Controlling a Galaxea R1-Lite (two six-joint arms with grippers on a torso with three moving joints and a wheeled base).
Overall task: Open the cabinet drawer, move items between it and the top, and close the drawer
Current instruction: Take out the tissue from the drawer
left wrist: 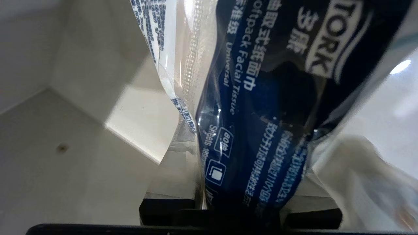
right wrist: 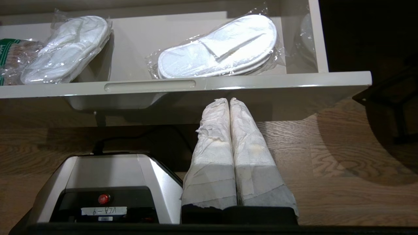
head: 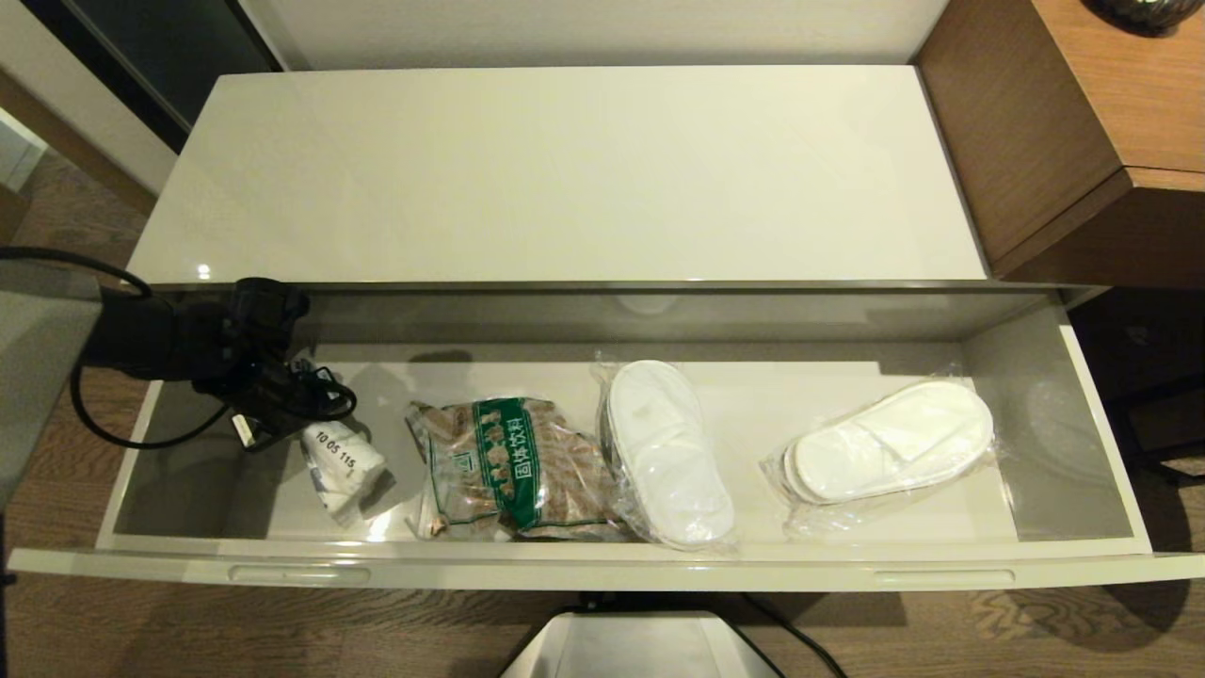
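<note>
The cabinet drawer (head: 602,568) stands pulled fully out below the glossy cream top (head: 565,179), which is bare. At the drawer's left end my left gripper (head: 311,426) is shut on the tissue pack (head: 341,468), which hangs tilted close to the drawer floor. In the left wrist view the pack's dark blue wrapper (left wrist: 261,114) is pinched between the taped fingers (left wrist: 169,182). Two film-sealed slipper pairs lie in the drawer, one in the middle (head: 666,452) and one to the right (head: 890,443). My right gripper (right wrist: 229,104) is shut on nothing, low before the drawer front (right wrist: 261,83), out of the head view.
A brown packet with a green band (head: 504,466) lies between the tissue pack and the middle slippers. A brown wooden desk (head: 1083,122) stands at the right of the cabinet. The robot's base (right wrist: 107,176) sits on the wood floor under the drawer front.
</note>
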